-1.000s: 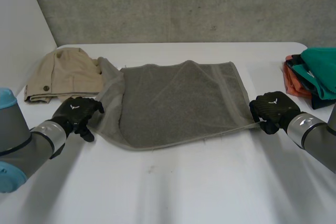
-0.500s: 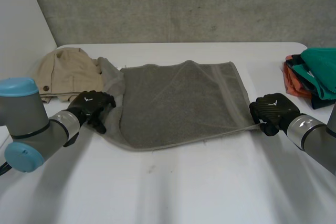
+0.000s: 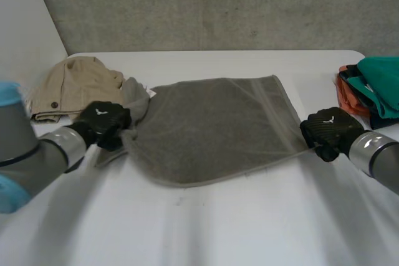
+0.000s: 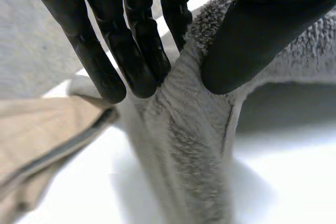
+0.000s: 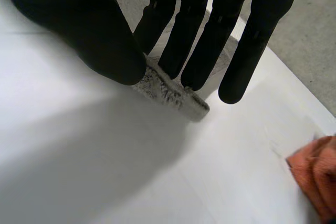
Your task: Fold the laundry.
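A grey towel (image 3: 212, 126) lies spread across the middle of the white table (image 3: 249, 216). My left hand (image 3: 103, 123) grips its bunched left edge; in the left wrist view the fingers (image 4: 131, 51) and thumb pinch a ridge of the towel (image 4: 194, 129). At the towel's near right corner sits my right hand (image 3: 327, 130). The right wrist view has its fingers (image 5: 194, 40) and thumb pinching that corner (image 5: 173, 93) above the table.
A beige garment (image 3: 75, 85) lies at the far left, close to my left hand, and appears beside the towel (image 4: 42, 135) in the left wrist view. A pile of teal and orange clothes (image 3: 371, 88) sits at the right edge, with orange cloth (image 5: 315, 174) near the right hand.
My left hand has moved in to the towel's left edge and closed on it, gathering the cloth into a bunch. The right hand has stayed at its corner.
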Controlling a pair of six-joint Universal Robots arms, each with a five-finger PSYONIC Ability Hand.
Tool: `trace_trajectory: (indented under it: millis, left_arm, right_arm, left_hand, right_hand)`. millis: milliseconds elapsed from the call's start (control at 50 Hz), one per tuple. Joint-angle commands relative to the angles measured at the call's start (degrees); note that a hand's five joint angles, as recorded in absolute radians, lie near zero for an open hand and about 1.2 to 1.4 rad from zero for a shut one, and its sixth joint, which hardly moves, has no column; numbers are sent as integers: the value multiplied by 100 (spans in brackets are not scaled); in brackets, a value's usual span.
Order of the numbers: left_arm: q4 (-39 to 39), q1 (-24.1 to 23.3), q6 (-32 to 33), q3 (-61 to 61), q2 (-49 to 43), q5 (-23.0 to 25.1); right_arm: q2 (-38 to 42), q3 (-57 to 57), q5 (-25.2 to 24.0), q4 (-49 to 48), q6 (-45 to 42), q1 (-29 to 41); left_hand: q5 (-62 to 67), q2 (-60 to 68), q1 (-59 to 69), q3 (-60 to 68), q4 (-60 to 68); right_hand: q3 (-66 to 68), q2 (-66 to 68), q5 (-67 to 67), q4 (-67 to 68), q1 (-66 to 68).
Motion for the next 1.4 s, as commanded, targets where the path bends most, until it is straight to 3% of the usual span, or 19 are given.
trace_trajectory:
  millis: [20,80,120,180,220,400,520,560,640,680,740,920,1060,1320,1400]
  left_arm:
    - [-924,350,1031,-805,1496,-233]
    - [-2151,429,1820,-1024,1795,-251]
    - [-2559,429,2095,-1086,1770,-268]
    - [-3324,412,2552,-1095,1586,-312]
    - [-3256,385,2702,-964,1296,-365]
    - [-1982,-124,2562,695,-259,-1032]
    - [-857,-458,1992,2901,-744,-1147]
    - [-70,-476,1554,3559,-735,-1112]
    - [1445,-415,639,4160,-621,-1261]
    - [1893,-397,165,4283,-534,-1462]
    - [1616,-362,-100,4354,-472,-1595]
    - [533,-309,-154,3346,-244,-1447]
    - [682,-292,-84,1896,-146,-1157]
    - [867,-151,408,-180,-656,-1077]
    - [1025,-63,470,-488,-481,-1025]
  right_arm:
    - [-707,70,51,1708,-1778,-363]
    - [-961,333,166,3059,-2884,-539]
    - [-1006,421,166,3440,-3185,-557]
    - [-998,501,157,3433,-3284,-460]
    - [-858,414,183,3189,-3144,-382]
    - [144,-930,631,1975,-1773,146]
    - [655,-3108,965,1026,-552,542]
    - [708,-3916,1097,299,70,586]
    - [568,-4360,1247,-1538,1144,516]
    - [384,-4229,1273,-2644,1618,446]
    - [216,-3957,1238,-3246,1884,366]
    - [233,-3280,861,-2405,1797,401]
    - [391,-2384,659,-1903,1411,445]
    - [1094,-801,535,-1208,417,331]
    - [1095,-624,526,-1173,355,199]
  left_hand:
    - [1373,1159,1590,1189,1130]
    - [1373,1159,1590,1189,1130]
    - [1373,1159,1590,1189,1130]
    - [1373,1159,1590,1189,1130]
    - [1373,1159,1590,1189,1130]
    - [1373,1159,1590,1189,1130]
    - [1373,1159,1590,1189,1130]
    - [1373,1159,1590,1189,1130]
    - [1373,1159,1590,1189,1130]
    - [1373,1159,1590,1189,1130]
    - [1373,1159,1590,1189,1130]
    - [1373,1159,1590,1189,1130]
    - [1373,1159,1590,1189,1130]
    - [1373,1159,1590,1189,1130]
    - [-1124,-1338,-907,-1308,-1367]
  right_hand:
    - [1149,1267,1113,1128,1535]
    - [1149,1267,1113,1128,1535]
    - [1149,1267,1113,1128,1535]
    - [1149,1267,1113,1128,1535]
    - [1149,1267,1113,1128,1535]
    - [1149,1267,1113,1128,1535]
    - [1149,1267,1113,1128,1535]
    - [1149,1267,1113,1128,1535]
    - [1149,1267,1113,1128,1535]
    - [1149,1267,1113,1128,1535]
    - [1149,1267,1113,1128,1535]
    - [1149,1267,1113,1128,1535]
    - [1149,1267,1113,1128,1535]
    - [1149,1267,1113,1128,1535]
    - [1149,1267,1113,1128,1535]
